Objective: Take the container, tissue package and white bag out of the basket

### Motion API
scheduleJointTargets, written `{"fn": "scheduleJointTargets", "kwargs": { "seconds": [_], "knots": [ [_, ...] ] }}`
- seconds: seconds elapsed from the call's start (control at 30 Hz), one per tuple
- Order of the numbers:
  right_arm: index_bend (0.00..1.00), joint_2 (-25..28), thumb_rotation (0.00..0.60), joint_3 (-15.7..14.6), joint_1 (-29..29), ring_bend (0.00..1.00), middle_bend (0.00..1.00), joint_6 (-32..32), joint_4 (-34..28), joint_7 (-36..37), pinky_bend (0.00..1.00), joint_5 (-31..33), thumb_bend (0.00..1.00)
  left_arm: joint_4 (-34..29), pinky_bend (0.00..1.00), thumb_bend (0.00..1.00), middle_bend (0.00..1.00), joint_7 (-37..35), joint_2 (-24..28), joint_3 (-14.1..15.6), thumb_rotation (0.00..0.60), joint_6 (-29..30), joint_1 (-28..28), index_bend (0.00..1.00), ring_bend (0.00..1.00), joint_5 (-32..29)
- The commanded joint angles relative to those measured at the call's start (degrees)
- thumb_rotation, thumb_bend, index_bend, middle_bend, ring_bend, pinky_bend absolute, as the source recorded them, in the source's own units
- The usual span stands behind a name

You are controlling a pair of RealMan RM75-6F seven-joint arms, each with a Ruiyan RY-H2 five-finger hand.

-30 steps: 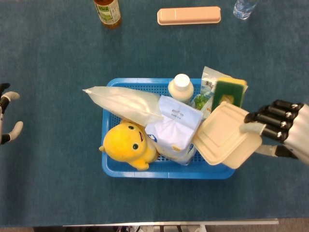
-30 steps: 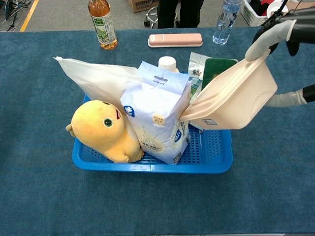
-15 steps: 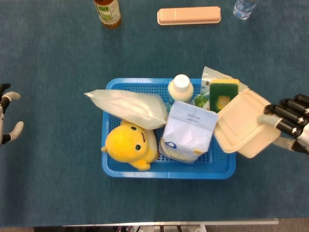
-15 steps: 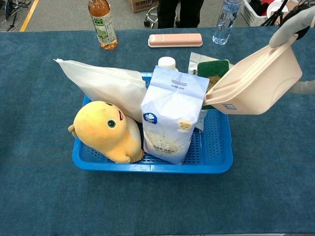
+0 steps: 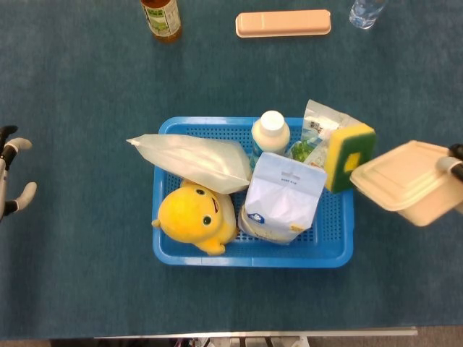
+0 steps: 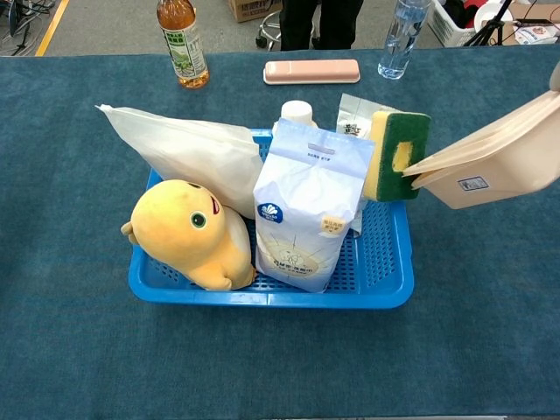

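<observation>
The cream clamshell container (image 5: 409,190) hangs in the air just past the basket's (image 5: 252,256) right wall, at about three o'clock from the basket's middle, tilted with its basket-side edge lower in the chest view. The right hand (image 5: 456,160) shows only as a sliver at the frame's right edge in the head view, a pale fingertip and dark finger lying against the container's far rim; it appears to be holding the container up, though how its fingers close cannot be made out. The container's near corner touches a yellow-and-green sponge (image 6: 395,156), which stands on edge at the basket's right rim.

Inside the blue basket, the tissue package (image 6: 304,214) stands upright right of centre. The white bag (image 6: 192,150) lies slanted along the back, its pointed end sticking out past the rim toward ten o'clock. A yellow plush toy (image 6: 186,233) sits at seven o'clock, leaning against the bag. A white-capped bottle (image 5: 271,131) and a crinkled packet (image 5: 320,123) stand at twelve to one o'clock.

The left hand (image 5: 11,181) rests well apart at nine o'clock, fingers spread, holding nothing.

On the blue cloth-covered table (image 5: 87,101) toward twelve o'clock sit a tea bottle (image 6: 182,42), a pink case (image 6: 311,71) and a clear water bottle (image 6: 400,37).
</observation>
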Motion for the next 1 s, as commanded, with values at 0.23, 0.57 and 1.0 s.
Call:
{"fn": "scheduleJointTargets", "kwargs": {
  "seconds": [0.23,0.57,1.0],
  "knots": [
    [0.51,7.38,0.600,-2.04,-3.44,0.54,0.62,-6.49,-8.83,-4.31,0.68,8.71,0.00,0.00,0.30,0.24,0.18,0.29,-0.19,-0.05,0.600,-0.41,-0.31,0.30,0.12,-0.07],
    [0.51,13.61,0.600,-2.31,-3.22,0.47,0.53,-16.17,-17.00,-12.05,0.68,21.82,0.00,0.19,0.30,0.24,0.18,0.19,-0.35,0.00,0.600,-0.68,-0.43,0.30,0.12,-0.21],
    [0.13,14.14,0.600,-1.03,-2.99,0.20,0.20,-18.17,-18.38,-12.56,0.50,23.58,0.00,0.31,0.30,0.24,0.18,-0.23,-0.35,0.06,0.600,-0.44,-0.29,0.30,0.12,-0.17]
  ]
}}
